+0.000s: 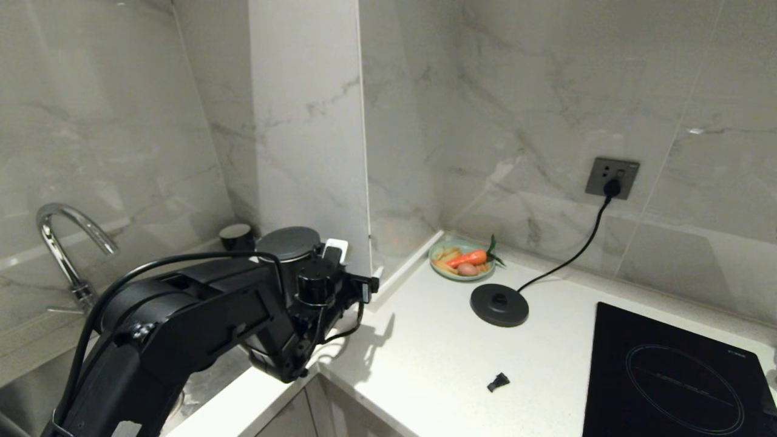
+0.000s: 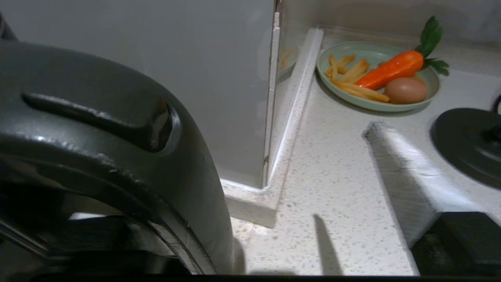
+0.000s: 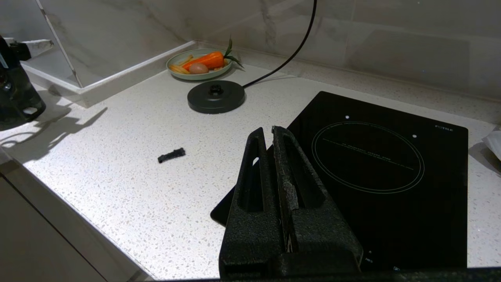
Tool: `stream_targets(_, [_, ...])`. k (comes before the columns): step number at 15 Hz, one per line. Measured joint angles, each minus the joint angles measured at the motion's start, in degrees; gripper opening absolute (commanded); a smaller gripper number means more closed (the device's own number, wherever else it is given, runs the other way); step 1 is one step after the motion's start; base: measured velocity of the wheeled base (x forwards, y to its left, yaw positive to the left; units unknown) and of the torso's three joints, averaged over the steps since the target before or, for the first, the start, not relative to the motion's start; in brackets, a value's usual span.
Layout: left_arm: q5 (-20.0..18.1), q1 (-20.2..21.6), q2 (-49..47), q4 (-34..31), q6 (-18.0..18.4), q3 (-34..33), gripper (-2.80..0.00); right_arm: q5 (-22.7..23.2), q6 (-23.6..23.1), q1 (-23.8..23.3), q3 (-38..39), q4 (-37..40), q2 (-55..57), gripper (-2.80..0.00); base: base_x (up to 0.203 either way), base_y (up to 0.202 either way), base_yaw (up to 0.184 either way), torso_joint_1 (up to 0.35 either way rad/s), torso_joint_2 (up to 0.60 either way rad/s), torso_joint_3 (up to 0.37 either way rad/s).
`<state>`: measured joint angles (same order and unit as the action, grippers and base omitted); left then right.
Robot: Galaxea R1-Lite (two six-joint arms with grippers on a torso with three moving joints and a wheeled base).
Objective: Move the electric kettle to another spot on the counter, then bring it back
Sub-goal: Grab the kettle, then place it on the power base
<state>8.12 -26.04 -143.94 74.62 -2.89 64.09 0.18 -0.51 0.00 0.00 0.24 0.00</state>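
The dark grey electric kettle stands at the left end of the white speckled counter, beside the wall pillar, mostly hidden behind my left arm. My left gripper is at the kettle's right side and stands open. In the left wrist view the kettle's curved handle fills the near side. One white finger stands well clear of it over bare counter, and the other finger is hidden behind the kettle. My right gripper is shut and empty, parked above the hob's front corner.
The flat black base disc with its cord to the wall socket lies mid-counter. Behind it sits a green plate with a carrot, an egg and fries. A small black piece lies near the front edge. The hob is right, a tap and black cup left.
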Motion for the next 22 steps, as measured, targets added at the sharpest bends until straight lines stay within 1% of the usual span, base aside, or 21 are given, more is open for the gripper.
stream_targets(12, [0.4,0.0,-0.4,0.0,0.3,1.8,-2.80,0.0,0.0,0.0,0.0,0.0,0.0,-2.80,0.000,0.000,0.000,0.000,0.00,0.000])
stream_targets(13, [0.6,0.0,-0.3,-0.1,0.3,1.8,-2.80,0.0,0.0,0.0,0.0,0.0,0.0,-2.80,0.000,0.000,0.000,0.000,0.00,0.000])
stream_targets(15, [2.5,0.0,0.5,-0.1,0.3,1.3,-2.80,0.0,0.0,0.0,0.0,0.0,0.0,-2.80,0.000,0.000,0.000,0.000,0.00,0.000])
stream_targets(18, [3.1,-0.1,3.9,0.3,0.2,-2.7,-2.80,0.0,0.0,0.0,0.0,0.0,0.0,-2.80,0.000,0.000,0.000,0.000,0.00,0.000])
stream_targets(22, [2.9,-0.9,11.9,0.5,-0.1,-12.5,-2.80,0.0,0.0,0.0,0.0,0.0,0.0,-2.80,0.000,0.000,0.000,0.000,0.00,0.000])
